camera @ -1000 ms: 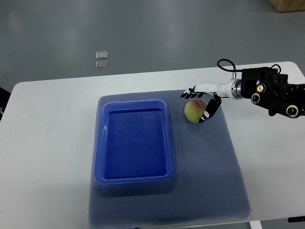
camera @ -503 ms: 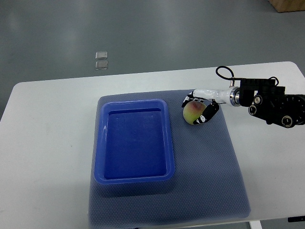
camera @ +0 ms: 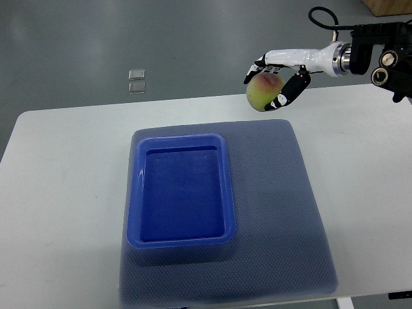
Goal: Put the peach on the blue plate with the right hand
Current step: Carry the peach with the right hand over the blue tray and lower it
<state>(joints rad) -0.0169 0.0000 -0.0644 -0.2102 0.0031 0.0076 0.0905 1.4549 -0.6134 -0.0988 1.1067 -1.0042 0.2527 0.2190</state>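
My right hand comes in from the upper right and is shut on the peach, a yellow-green fruit with a red blush. It holds the peach raised, over the table's far edge and beyond the mat's back right corner. The blue plate is a deep rectangular blue tray lying on the left half of the mat, down and to the left of the hand, with nothing in it. The left hand is out of view.
A blue-grey textured mat covers the middle of the white table. Two small clear squares lie on the grey floor beyond the table. A black cable loops above the right wrist.
The right hand closed around the peach on the mat, then lifted it up and away toward the far edge of the table.
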